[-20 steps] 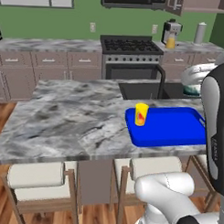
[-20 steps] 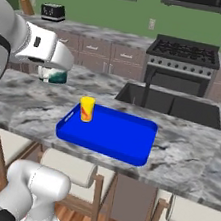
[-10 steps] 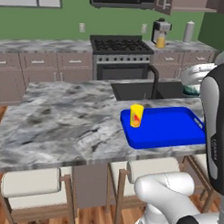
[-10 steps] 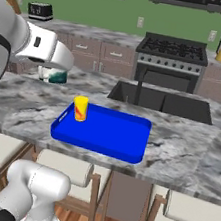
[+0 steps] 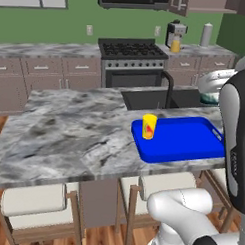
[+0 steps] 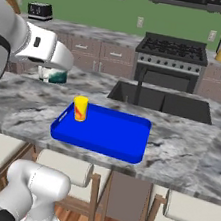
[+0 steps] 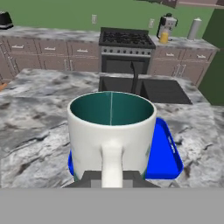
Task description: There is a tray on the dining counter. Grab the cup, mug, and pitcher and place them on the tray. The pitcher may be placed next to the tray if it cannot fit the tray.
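Mug (image 7: pixel 111 131) sits upright in our closed gripper (image 7: pixel 112 177), held by its handle. Tray (image 6: pixel 104 132) lies just below, cup (image 6: pixel 80 108) at its corner.

The mug (image 7: pixel 111 135) hides most of the tray (image 7: pixel 168 153) (hand view).

The dining counter (image 5: pixel 69 137) is overlooked from behind the arm by both base views, from left and right, facing the stove (image 6: pixel 173 49). The tray (image 6: pixel 114 133) is shared. The hand view sits close behind the mug (image 7: pixel 111 135).
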